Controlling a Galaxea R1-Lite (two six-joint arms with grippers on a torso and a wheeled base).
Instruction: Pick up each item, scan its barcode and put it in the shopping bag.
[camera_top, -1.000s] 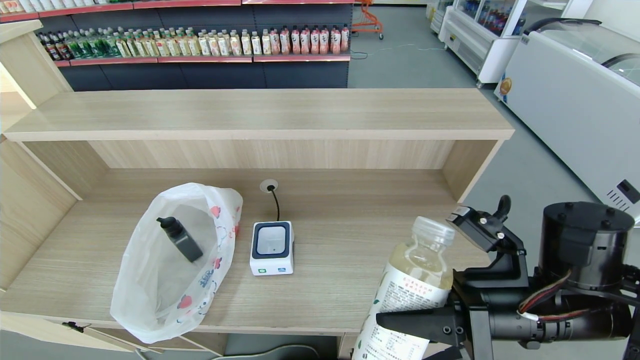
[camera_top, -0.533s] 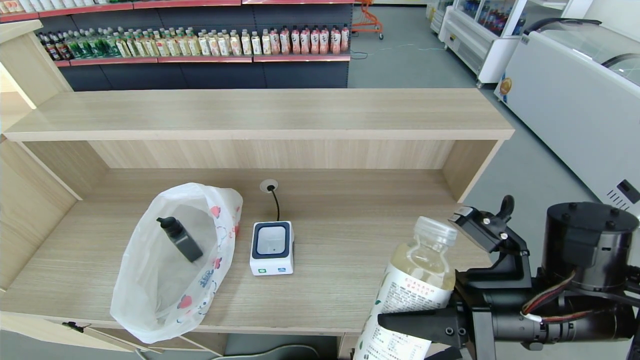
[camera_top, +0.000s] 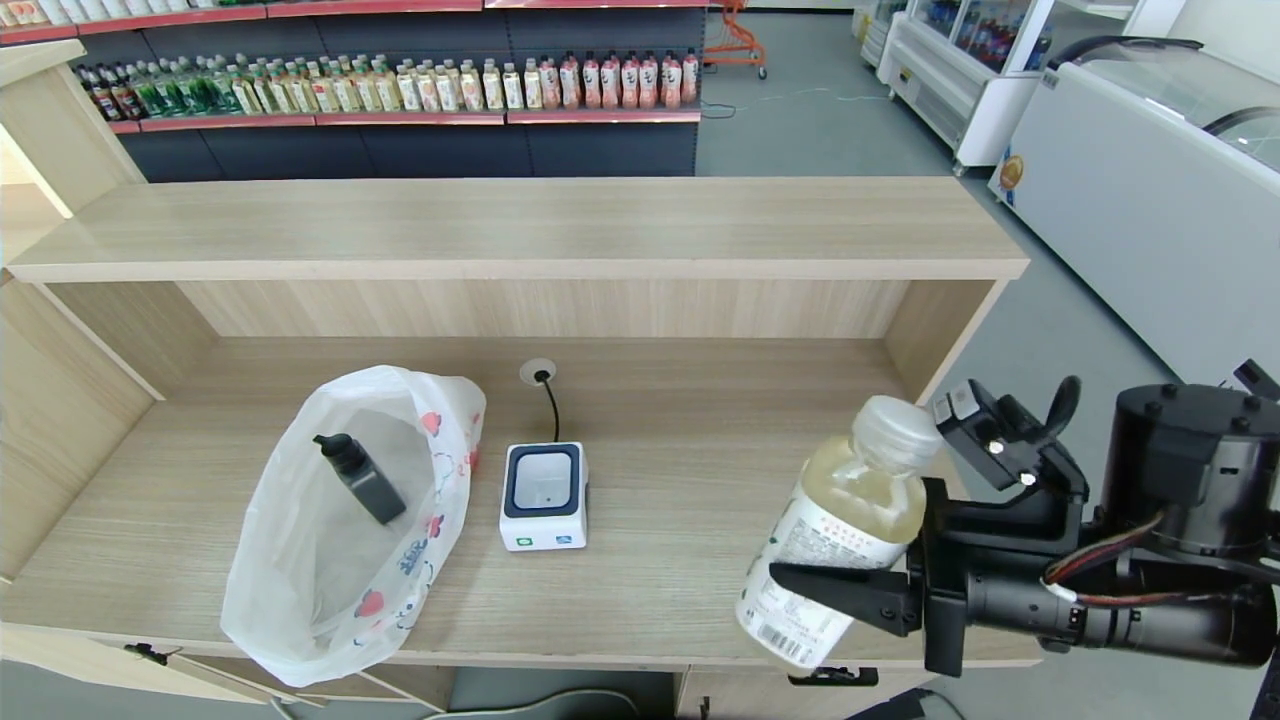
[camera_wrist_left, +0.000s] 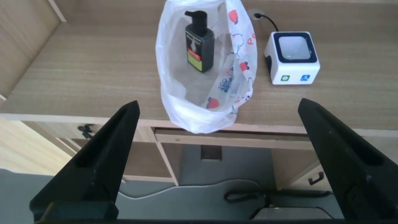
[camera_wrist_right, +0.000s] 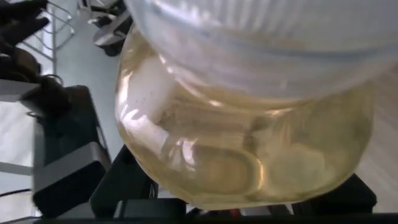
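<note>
Compared with 1 second ago, the drink bottle (camera_top: 850, 540) sits higher and farther to the robot's right, and it leans harder. Its clear cap now points up and away from the scanner (camera_top: 543, 495), its base swings toward the scanner, and a barcode shows on the label near the base. The right arm comes in low from the robot's right, well apart from the scanner, forearm roughly level and wrist turned toward the counter (camera_top: 680, 600). The right gripper (camera_top: 850, 580) is clamped across the bottle's labelled middle. 1 dark finger (camera_top: 830, 590) lies over the front of the label, and the other is behind the bottle. The bottle hangs in the air over the counter's front right corner, to the scanner's right and clear of the wood. The right wrist view looks closely at the bottle's shoulder (camera_wrist_right: 249, 124), with pale yellow liquid inside. The shopping bag (camera_top: 330, 540) lies open just beside the scanner on its left, with 1 dark pump bottle (camera_top: 360, 480) inside, both unchanged. A black cable (camera_top: 550, 405) runs from the scanner's back to a hole in the counter. In the left wrist view, the left gripper (camera_wrist_left: 217, 168) hangs off the counter's front edge, nearer the robot than the scanner, its 2 fingers spread wide with nothing between them.
</note>
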